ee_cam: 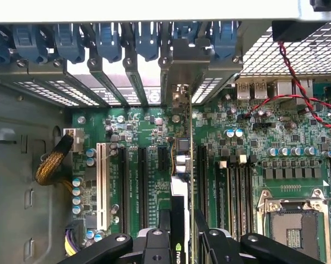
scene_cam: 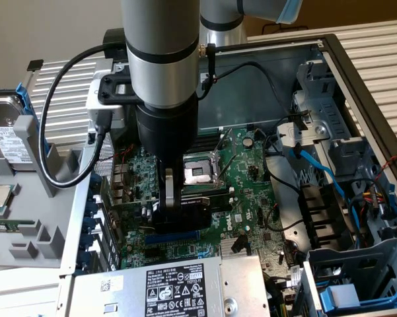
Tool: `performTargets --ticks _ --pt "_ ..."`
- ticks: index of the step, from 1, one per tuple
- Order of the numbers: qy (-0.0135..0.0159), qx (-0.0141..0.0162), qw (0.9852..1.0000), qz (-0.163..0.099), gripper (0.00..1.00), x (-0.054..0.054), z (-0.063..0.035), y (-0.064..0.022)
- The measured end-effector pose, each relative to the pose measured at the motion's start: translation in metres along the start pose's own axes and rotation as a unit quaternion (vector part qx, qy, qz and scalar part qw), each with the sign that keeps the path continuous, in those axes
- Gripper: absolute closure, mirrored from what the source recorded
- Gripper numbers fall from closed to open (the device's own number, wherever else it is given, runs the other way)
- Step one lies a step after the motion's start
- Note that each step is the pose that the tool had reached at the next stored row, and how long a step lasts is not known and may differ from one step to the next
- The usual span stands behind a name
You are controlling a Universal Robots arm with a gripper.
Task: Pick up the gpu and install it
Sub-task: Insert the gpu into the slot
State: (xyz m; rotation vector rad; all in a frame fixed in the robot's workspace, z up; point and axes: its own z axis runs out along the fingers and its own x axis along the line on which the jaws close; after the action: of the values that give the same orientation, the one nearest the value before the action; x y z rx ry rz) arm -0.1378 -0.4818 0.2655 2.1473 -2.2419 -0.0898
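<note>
The gpu [scene_cam: 199, 206] is a small card with a black shroud. It stands on edge low over the green motherboard [scene_cam: 251, 178] inside the open computer case, just above a blue expansion slot [scene_cam: 175, 236]. My gripper [scene_cam: 174, 201] points straight down and is shut on the gpu. In the wrist view the gpu [ee_cam: 182, 184] is seen edge-on between my black fingers [ee_cam: 164, 234]. It runs across the motherboard [ee_cam: 253, 143] between the black slots, and its silver end bracket [ee_cam: 179, 71] sits at the rear slot openings. Whether its edge sits in a slot is hidden.
The CPU socket [scene_cam: 199, 170] lies just behind the gripper. A power supply [scene_cam: 178, 284] fills the front, and drive cages with blue cables [scene_cam: 324, 172] crowd the exterior view's right. A hard drive [scene_cam: 10, 142] rests outside the case. Blue bracket clips [ee_cam: 110, 38] and red-black wires [ee_cam: 297, 82] line the rear wall.
</note>
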Motion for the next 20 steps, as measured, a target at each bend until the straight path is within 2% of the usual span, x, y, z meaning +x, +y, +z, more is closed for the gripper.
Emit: performTargets --ticks 20 --pt "0.0003 -0.0001 1.0 -0.005 0.73 -0.0011 0.0014 0.0"
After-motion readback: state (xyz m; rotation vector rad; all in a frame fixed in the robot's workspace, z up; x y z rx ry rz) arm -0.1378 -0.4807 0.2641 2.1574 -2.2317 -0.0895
